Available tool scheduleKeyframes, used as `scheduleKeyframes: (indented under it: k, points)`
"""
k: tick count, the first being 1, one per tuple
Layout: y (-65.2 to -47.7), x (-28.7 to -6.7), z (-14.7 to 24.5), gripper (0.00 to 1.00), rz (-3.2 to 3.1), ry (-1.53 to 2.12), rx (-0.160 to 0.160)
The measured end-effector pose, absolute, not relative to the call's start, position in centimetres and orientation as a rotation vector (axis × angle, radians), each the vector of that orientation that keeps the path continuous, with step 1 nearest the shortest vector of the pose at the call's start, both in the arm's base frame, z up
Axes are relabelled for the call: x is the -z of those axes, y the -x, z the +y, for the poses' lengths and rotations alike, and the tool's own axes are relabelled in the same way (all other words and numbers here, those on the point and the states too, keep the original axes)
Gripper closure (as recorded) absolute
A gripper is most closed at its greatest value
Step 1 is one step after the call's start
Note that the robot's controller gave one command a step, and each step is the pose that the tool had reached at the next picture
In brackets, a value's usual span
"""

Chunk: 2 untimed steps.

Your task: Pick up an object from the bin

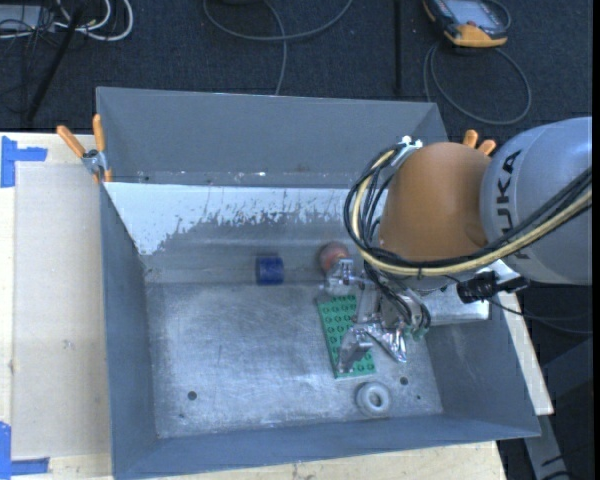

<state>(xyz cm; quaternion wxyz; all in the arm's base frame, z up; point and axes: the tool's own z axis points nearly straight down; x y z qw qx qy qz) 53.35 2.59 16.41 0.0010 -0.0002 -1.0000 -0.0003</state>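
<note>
My gripper [376,336] is low in the right half of the bin, right over the right edge of a green studded plate [338,328] that lies flat on the floor. The gripper hides part of the plate's right side. A small white ring [372,399] lies just below the plate, near the bin's front wall. A reddish ball [331,257] rests just above the plate, against the back slope.
A small blue cylinder [269,269] lies at the foot of the back slope, left of the ball. The arm with its orange cover and cables reaches in over the bin's right wall. Bare floor spreads across the bin's left half.
</note>
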Motion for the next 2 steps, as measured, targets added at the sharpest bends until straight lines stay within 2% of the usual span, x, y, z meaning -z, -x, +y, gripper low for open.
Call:
scheduleKeyframes:
  k: [1,2]
  points:
    - [-53.62,-7.51,-3.02,0.00,-3.143,-0.160,0.016]
    - [-53.74,-7.67,-3.00,1.00,-3.152,-0.168,0.009]
